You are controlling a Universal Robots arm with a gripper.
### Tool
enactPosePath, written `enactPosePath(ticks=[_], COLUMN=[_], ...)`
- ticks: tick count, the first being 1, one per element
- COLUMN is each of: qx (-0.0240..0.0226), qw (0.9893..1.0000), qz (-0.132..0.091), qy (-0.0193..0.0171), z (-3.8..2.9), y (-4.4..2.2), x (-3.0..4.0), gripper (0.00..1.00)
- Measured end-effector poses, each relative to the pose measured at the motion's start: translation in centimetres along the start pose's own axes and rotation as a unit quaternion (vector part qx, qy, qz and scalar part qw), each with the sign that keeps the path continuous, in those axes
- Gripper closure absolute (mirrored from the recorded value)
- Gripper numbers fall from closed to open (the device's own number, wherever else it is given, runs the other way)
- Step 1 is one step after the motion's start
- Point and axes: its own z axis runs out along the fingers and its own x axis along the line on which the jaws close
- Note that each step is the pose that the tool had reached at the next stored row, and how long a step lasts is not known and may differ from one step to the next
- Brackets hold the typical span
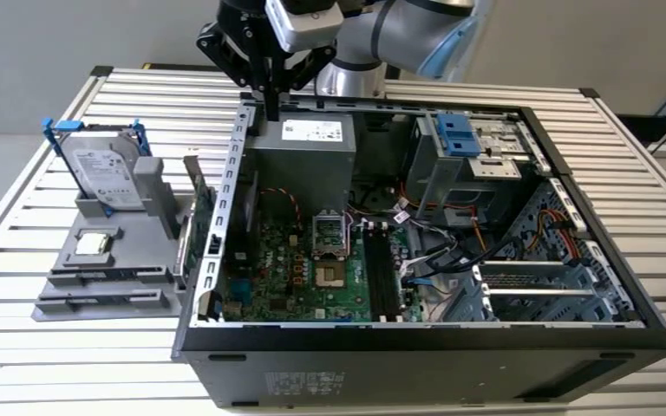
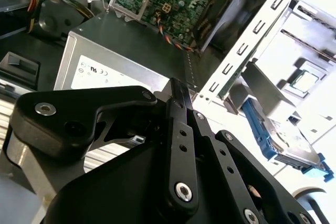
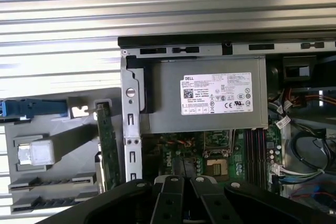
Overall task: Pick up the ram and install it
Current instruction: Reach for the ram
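Hard drive (image 1: 107,173) stands in grey holder (image 1: 101,290) beside open case (image 1: 426,351).

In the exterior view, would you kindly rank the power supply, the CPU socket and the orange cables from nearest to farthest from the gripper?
1. The power supply: the grey box directly under the gripper, at the case's far corner.
2. The CPU socket: in the middle of the motherboard, further down the case.
3. The orange cables: at the exterior view's right, by the case wall.

Black gripper (image 3: 182,182), grey power supply (image 3: 168,98) in open computer case (image 3: 210,40), motherboard (image 3: 184,148), green expansion card (image 3: 107,150) just outside, slatted table (image 3: 157,3)
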Motion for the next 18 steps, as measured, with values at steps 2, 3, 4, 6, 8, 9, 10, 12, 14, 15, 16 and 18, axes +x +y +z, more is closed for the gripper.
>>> enactPosePath(ticks=[2,3,4,6,8,9,10,12,14,15,16,18], qx=[0.0000,0.0000,0.0000,0.0000,0.0000,0.0000,0.0000,0.0000,0.0000,0.0000,0.0000,0.0000], qw=[1.0000,1.0000,1.0000,1.0000,1.0000,1.0000,1.0000,1.0000,1.0000,1.0000,1.0000,1.0000], qz=[0.000,0.000,0.000,0.000,0.000,0.000,0.000,0.000,0.000,0.000,0.000,0.000], qy=[0.0000,0.0000,0.0000,0.0000,0.0000,0.0000,0.0000,0.0000,0.0000,0.0000,0.0000,0.0000], z=[0.00,0.00,0.00,0.00,-0.01,-0.01,-0.01,-0.01,-0.01,-0.02,-0.02,-0.02], y=[0.00,0.00,-0.01,-0.02,-0.02,-0.03,-0.03,-0.05,-0.06,-0.06,-0.07,-0.08], x=[0.05,0.07,0.11,0.20,0.32,0.39,0.48,0.65,0.82,0.91,0.99,1.13], gripper=[1.00,1.00,1.00,1.00,1.00,1.00,1.00,1.00,1.00,1.00,1.00,1.00])
